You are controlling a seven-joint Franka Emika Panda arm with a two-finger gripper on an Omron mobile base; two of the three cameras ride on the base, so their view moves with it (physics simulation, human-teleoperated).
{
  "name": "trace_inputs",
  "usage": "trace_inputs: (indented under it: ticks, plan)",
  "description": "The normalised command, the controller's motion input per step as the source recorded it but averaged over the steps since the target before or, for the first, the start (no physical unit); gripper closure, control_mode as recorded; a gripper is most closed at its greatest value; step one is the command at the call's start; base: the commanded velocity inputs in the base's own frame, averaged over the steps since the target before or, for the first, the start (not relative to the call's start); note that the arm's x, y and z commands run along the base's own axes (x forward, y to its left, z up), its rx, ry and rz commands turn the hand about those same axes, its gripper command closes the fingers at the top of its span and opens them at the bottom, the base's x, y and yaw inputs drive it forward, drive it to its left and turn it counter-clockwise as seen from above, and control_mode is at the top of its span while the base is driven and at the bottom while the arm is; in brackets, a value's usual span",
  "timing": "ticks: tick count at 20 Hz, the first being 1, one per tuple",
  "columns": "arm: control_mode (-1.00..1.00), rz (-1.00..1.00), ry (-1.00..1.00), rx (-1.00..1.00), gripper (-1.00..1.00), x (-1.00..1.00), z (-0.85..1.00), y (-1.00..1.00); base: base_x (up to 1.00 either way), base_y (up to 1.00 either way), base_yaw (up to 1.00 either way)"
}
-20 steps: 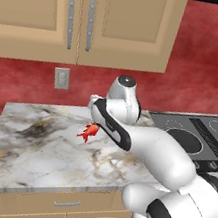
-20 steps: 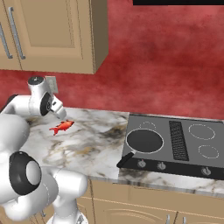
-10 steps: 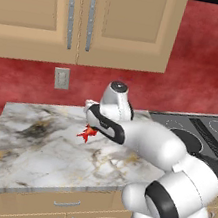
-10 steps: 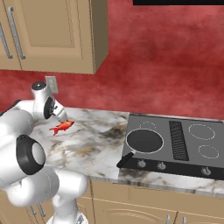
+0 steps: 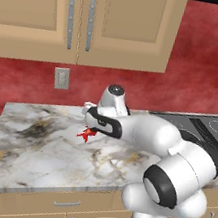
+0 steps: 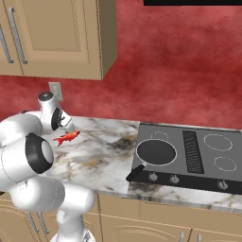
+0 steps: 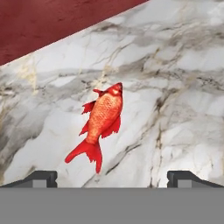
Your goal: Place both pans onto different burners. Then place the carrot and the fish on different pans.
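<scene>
Looking at the hand view, the fish [image 7: 103, 124] lies flat on the marble counter [image 7: 183, 109], right ahead of the claw [image 7: 112, 177], a bit left of the midline between the two fingertips [image 7: 41, 178]. Its long axis runs on a slant in that view: head up and slightly right, forked tail down-left toward the left fingertip. So the jaws aren't squared across the body yet, and I'd guess the next move needs a small wrist roll plus a drop straight down. The claw is wide open with nothing in it.

From the right base view the fish [image 6: 66, 137] sits on the counter left of the cooktop [image 6: 198, 156], well apart from it, with one pan [image 6: 155, 153] already on the front-left burner. I can't spot the carrot or a second pan.

Compared with a second ago, the fish hasn't budged, but the arm has swung round and leaned lower over it, wrist now just above the fish [image 5: 87, 134] in the left base view. Jaws stayed spread the whole time.
</scene>
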Motion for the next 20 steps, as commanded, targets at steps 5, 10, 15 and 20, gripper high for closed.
trace_inputs:
  ticks: [5,10,15,20]
  plan:
    - [-1.0,0.0,0.0,0.0,-1.0,0.19,-0.22,0.08,0.0,0.0,0.0]
    - [-1.0,0.0,0.0,0.0,-1.0,0.19,-0.23,0.04,0.0,0.0,0.0]
    - [-1.0,0.0,0.0,0.0,-1.0,0.15,-0.18,0.01,0.0,0.0,0.0]
    - [-1.0,0.0,0.0,0.0,-1.0,0.17,-0.18,0.0,0.0,0.0,0.0]
